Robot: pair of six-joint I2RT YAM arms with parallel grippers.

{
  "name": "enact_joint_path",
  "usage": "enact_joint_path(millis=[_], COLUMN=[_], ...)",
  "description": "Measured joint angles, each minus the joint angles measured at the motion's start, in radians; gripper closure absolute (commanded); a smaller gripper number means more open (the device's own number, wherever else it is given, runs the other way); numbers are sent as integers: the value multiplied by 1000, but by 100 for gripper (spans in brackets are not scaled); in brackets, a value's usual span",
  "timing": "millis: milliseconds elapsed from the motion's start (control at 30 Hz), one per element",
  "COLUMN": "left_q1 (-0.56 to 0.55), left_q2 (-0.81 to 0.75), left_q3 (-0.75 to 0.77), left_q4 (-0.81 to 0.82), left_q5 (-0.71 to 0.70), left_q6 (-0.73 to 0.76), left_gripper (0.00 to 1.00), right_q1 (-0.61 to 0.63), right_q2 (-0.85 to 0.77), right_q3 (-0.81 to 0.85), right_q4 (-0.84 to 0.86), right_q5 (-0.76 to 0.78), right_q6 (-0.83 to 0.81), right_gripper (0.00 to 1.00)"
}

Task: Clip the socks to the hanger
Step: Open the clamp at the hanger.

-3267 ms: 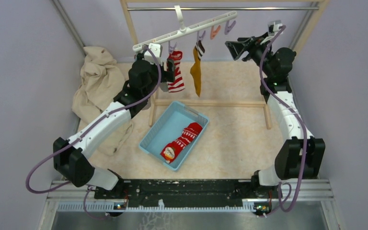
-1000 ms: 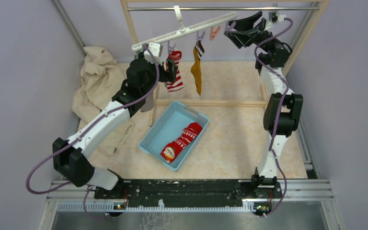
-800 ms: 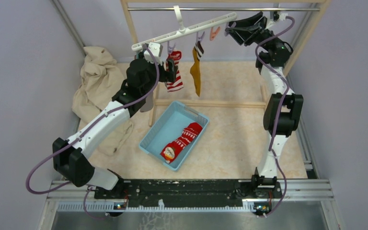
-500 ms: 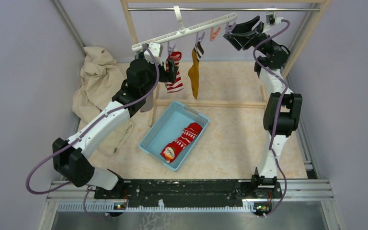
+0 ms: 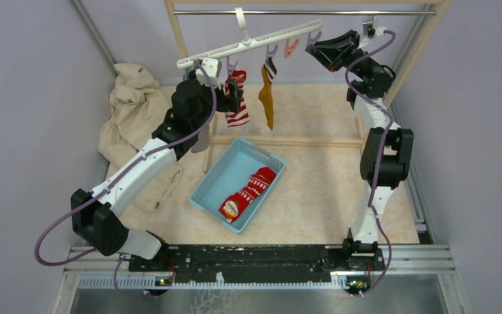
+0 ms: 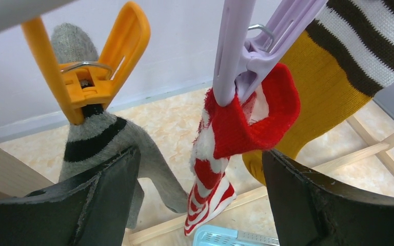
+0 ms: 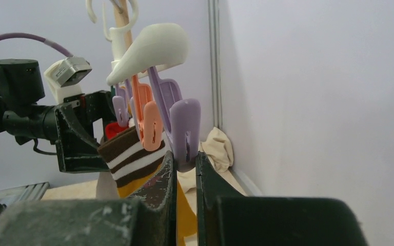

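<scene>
Snapped right gripper (image 7: pixel 184 159) shut on far-right purple peg (image 7: pixel 184 123), left gripper (image 6: pixel 200 154) kept spread; next, best pinch likely soft, light patterned red sock (image 5: pixel 251 190) in tray (image 5: pixel 232 170) by cuff

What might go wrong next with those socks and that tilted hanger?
1. The right gripper pinches only the tip of the end purple peg; it may slip off, or a tug could swing the tilted hanger.
2. The left gripper stands open around the striped sock; pulling away might snag it.
3. The red patterned sock lies unheld in the blue tray, so the peg may open for nothing.
</scene>
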Motion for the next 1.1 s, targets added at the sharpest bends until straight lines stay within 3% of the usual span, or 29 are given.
enact_joint_path(millis=[333, 800, 1100], left_q1=[-49, -75, -75], left_q2=[14, 14, 6], left_q3=[42, 47, 47], left_q4=[-34, -44, -41], left_q5=[86, 161, 168], left_q6=[45, 50, 41], left_gripper=[3, 3, 3], right_q1=[-6, -130, -219], right_q2=[-160, -232, -302], right_q3=[-211, -206, -298], right_q4=[-42, -189, -173], right_q5=[12, 34, 48], right_q6=[-80, -176, -180], right_gripper=[100, 100, 100])
